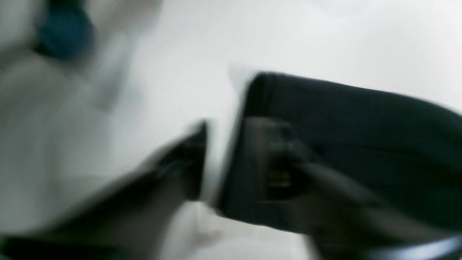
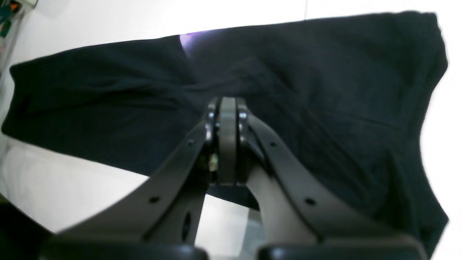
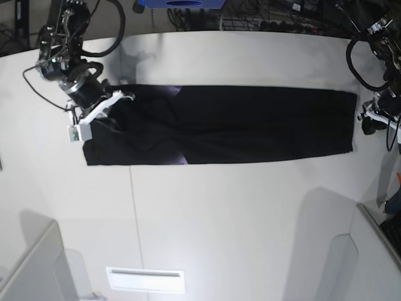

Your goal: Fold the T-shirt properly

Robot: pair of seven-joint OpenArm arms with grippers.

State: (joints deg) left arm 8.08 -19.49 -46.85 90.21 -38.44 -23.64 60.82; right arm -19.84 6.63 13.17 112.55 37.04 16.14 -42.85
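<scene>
A: What is the worktop [image 3: 238, 207] like?

B: It is white and flat, with a thin line running down it. One small white slot [image 3: 145, 279] sits near the front edge. At the far edge there are dark cables and one blue thing [image 3: 182, 4].

A: How many shirts are there?

B: One. The T-shirt [image 3: 219, 125] is black and lies flat as one long band across the far half of the worktop. In the right wrist view a little purple patch [image 2: 187, 39] shows at its top edge.

A: How many arms?

B: Two, one at each end of the shirt.

A: What is the right gripper [image 2: 227, 108] doing?

B: Its two fingers are pressed together, right over the black cloth. I cannot tell if any cloth is pinched between them.

A: And the left gripper [image 1: 231, 151]?

B: That picture is very blurry. Its fingers [image 1: 191, 159] look apart, one on each side of the shirt's edge.
</scene>
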